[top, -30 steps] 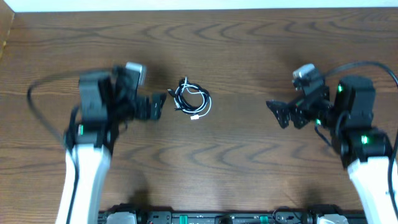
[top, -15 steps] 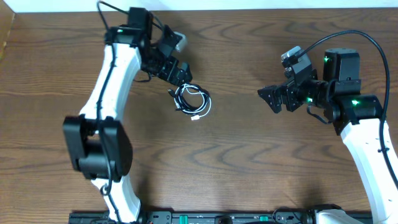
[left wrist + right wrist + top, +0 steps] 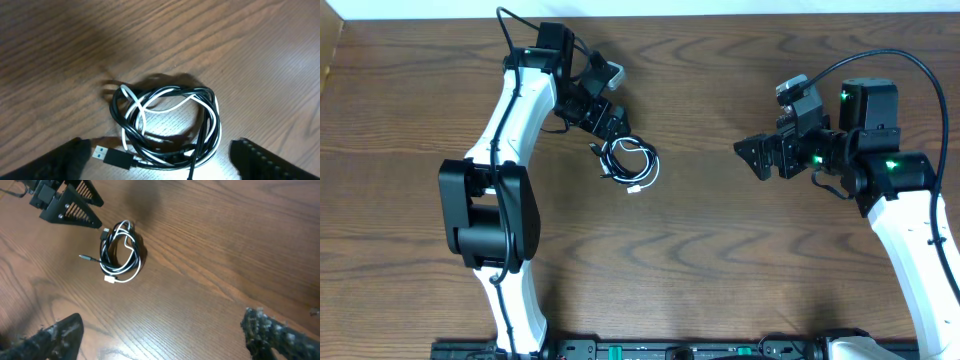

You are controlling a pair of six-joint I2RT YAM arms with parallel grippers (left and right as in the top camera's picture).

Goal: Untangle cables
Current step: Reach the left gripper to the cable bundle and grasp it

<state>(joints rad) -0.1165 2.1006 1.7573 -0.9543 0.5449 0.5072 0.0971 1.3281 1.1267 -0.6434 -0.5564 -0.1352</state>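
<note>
Lying tangled, cables [image 3: 167,107] on brown wood-grain table [image 3: 720,280].

You see the black cable [image 3: 105,260] and the white cable [image 3: 122,280] coiled together in one small bundle on the wooden table [image 3: 215,255]. Up and to the left of the bundle, near it but not touching, the left gripper [image 3: 99,214] points two triangular ribbed fingers toward the coil. Below the bundle, your right gripper [image 3: 162,322] stands spread wide with nothing between its fingers. A white plug [image 3: 110,279] lies at the bundle's lower left edge.
</note>
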